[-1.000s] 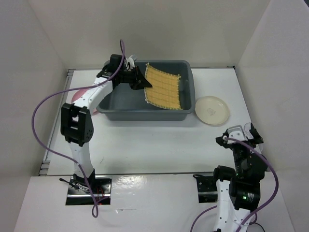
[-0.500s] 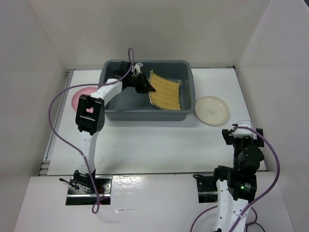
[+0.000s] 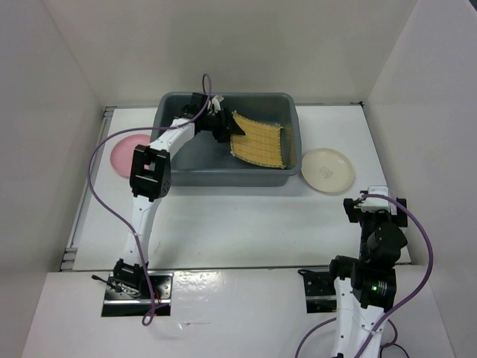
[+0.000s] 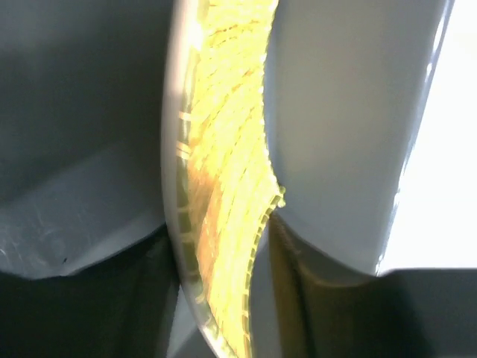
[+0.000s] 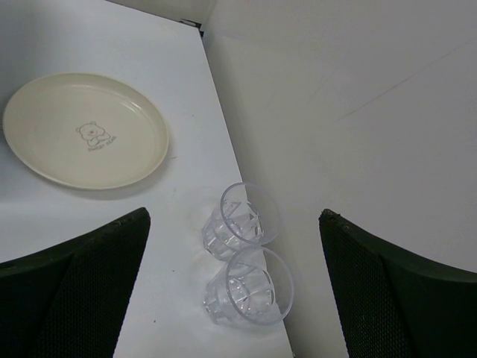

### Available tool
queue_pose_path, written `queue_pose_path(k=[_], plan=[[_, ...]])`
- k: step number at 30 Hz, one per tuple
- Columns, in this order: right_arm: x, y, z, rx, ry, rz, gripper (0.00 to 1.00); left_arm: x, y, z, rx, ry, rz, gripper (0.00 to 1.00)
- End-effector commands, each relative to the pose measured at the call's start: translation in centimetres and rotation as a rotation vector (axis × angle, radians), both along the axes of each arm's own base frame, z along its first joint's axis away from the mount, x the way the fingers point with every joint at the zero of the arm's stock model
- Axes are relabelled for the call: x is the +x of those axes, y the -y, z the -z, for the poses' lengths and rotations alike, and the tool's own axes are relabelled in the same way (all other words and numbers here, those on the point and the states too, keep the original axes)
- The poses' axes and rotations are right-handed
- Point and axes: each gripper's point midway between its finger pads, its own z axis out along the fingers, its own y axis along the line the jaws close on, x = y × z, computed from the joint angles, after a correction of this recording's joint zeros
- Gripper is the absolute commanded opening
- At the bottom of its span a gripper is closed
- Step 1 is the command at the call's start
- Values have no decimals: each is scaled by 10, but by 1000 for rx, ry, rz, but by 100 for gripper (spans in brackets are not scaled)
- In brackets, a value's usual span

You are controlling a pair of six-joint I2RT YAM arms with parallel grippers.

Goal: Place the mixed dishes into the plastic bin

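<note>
The dark grey plastic bin [image 3: 223,177] stands at the back middle of the table. The yellow-tan bamboo mat [image 3: 259,142] is tilted inside it, toward its right wall. My left gripper [image 3: 224,127] is inside the bin, opening around the mat's left edge. In the left wrist view the mat [image 4: 223,171] runs between my fingers, with the bin's grey wall [image 4: 343,112] beside it. The pink plate [image 3: 127,153] lies left of the bin. The cream-white plate [image 3: 326,170] lies right of it. My right gripper [image 3: 376,205] is open and empty, near the plate [image 5: 86,130].
Two clear plastic cups [image 5: 242,220] [image 5: 250,292] stand upright against the right side wall, between my right gripper's open fingers in the wrist view. White walls enclose the table on the left, back and right.
My left gripper has moved right and deeper into the bin, carrying the mat down toward the right wall. My right arm turned a little a second ago, then stayed still.
</note>
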Motion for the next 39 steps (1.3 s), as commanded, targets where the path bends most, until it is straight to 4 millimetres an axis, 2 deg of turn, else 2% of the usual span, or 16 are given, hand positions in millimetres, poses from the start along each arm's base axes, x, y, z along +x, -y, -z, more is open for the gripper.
queue_pose_path(k=[1, 11, 16, 22, 23, 24, 25, 26, 27, 28, 29, 30, 34, 35, 38, 39], plan=[[4, 2, -11, 5, 51, 11, 99, 9, -5, -11, 37, 48, 11, 60], [4, 2, -11, 5, 51, 10, 99, 0, -24, -16, 153, 39, 23, 84], [3, 1, -13, 4, 60, 10, 99, -12, -59, 1, 311, -17, -30, 85], [2, 1, -15, 2, 69, 9, 99, -17, -105, -23, 523, 48, -140, 92], [2, 1, -15, 2, 69, 9, 99, -22, -115, -44, 556, 82, -181, 93], [2, 1, -15, 2, 69, 9, 99, -22, -137, -52, 650, 102, -262, 93], [2, 1, -15, 2, 69, 9, 99, -21, -154, -107, 648, 231, -361, 99], [2, -1, -15, 2, 69, 0, 99, -25, -170, -129, 657, 269, -452, 100], [3, -2, -15, 2, 69, -10, 99, -37, -203, -118, 716, 236, -548, 100], [2, -3, -16, 0, 77, -11, 99, -49, -221, -176, 632, 351, -673, 100], [3, -6, -16, -14, 73, -35, 99, -56, -238, -185, 552, 335, -748, 100], [3, -6, -16, -14, 73, -35, 99, -61, -284, -189, 502, 309, -839, 100], [5, -10, -14, -13, 73, -57, 99, -88, -346, -185, 311, 241, -895, 100], [5, -11, -14, -13, 73, -66, 99, -97, -358, -161, 297, 179, -921, 100], [5, -11, -14, -22, 70, -66, 99, -111, -399, -129, 188, 53, -1052, 100], [5, -11, -14, -22, 70, -66, 99, -117, -403, -101, 136, -19, -1099, 100]])
